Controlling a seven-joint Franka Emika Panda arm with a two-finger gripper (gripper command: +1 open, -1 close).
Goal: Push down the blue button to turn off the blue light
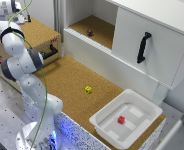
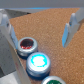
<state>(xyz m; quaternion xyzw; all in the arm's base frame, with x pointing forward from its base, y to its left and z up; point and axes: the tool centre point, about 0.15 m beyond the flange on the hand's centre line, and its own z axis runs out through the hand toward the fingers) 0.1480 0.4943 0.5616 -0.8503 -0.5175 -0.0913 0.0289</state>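
Three round buttons show in the wrist view on the cork surface (image 2: 47,25): a red button (image 2: 27,46), the blue button (image 2: 38,62) glowing bright cyan, and a green button (image 2: 51,80) (only its edge is visible). Its fingers (image 2: 69,30) spread wide, the hand (image 2: 37,32) holds nothing and sits clear of the blue button. At the exterior view's upper left, the hand itself is hard to make out.

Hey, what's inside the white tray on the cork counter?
One small red cube lies inside the white tray, near its middle. Nothing else shows in it, though the near wall hides a thin strip of the tray's floor.
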